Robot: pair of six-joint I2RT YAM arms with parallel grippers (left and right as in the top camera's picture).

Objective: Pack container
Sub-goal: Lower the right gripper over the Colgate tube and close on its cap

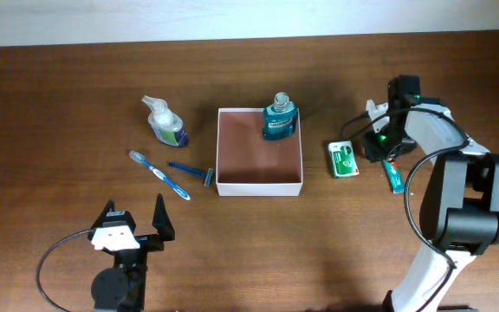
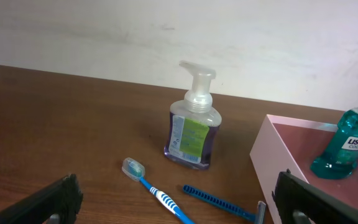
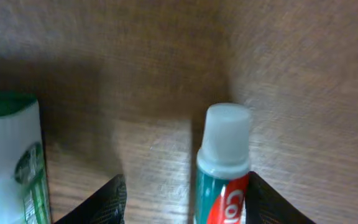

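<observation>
Container [image 1: 249, 154]: set in the middle of the table [image 1: 59, 104], its lid-less top open; white walls and a reddish-brown inside are seen.
Mouthwash bottle [image 1: 278, 120]: stood upright inside the container, in the far corner on the right side.
Soap pump bottle [image 2: 192, 121]: stood upright on the table, left of the container and apart from it.
Toothbrush [image 1: 158, 173]: laid flat on the wood near the soap pump bottle, on its near side.
Razor [image 1: 192, 172]: laid between the toothbrush and the container's left wall, its head just beside that wall.
Green packet [image 1: 344, 159]: laid flat just to the right of the container.
Toothpaste tube [image 3: 224, 162]: laid on the table right of the green packet, its white cap pointed away from the wrist camera.
Left gripper [image 1: 133, 217]: held raised at the near left of the table, jaws spread wide, nothing grasped.
Right gripper [image 3: 185, 196]: lowered over the toothpaste tube, jaws partly spread to either side of it; a clear gap is seen between one finger and the tube, so the tube is straddled but not clamped.
</observation>
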